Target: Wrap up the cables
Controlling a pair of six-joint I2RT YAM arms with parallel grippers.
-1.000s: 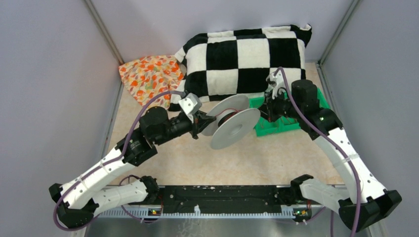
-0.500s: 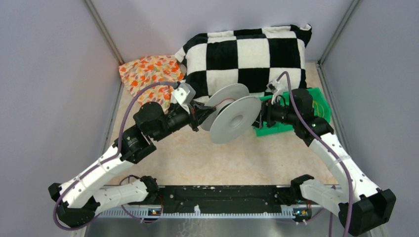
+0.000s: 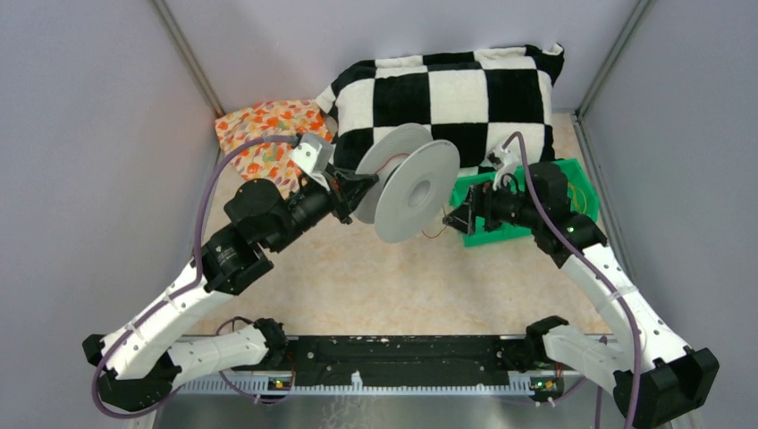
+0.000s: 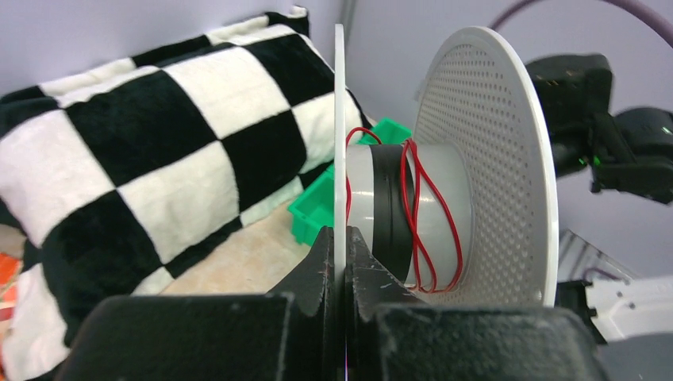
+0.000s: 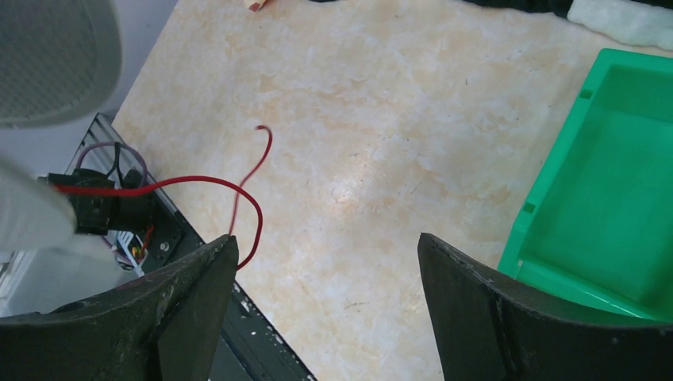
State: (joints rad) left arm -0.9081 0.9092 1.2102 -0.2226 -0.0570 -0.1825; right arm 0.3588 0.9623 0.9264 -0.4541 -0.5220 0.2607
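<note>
The table (image 3: 357, 277) lay open between my arms. My left claw (image 4: 340, 262) pinched the spool (image 4: 484, 159) by its near rim, aloft before the pillow (image 3: 447, 98). My right claw (image 5: 325, 246) gaped beside the bin (image 5: 619, 198) edge. The red cable (image 4: 406, 214) wound round the hub and trailed toward that claw.

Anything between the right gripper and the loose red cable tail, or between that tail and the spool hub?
Nothing visible. The right gripper is open, the red cable tail loose beside one finger over the table. The spool hub is exposed between its flanges; the left gripper pinches only the edge of the near flange.
</note>
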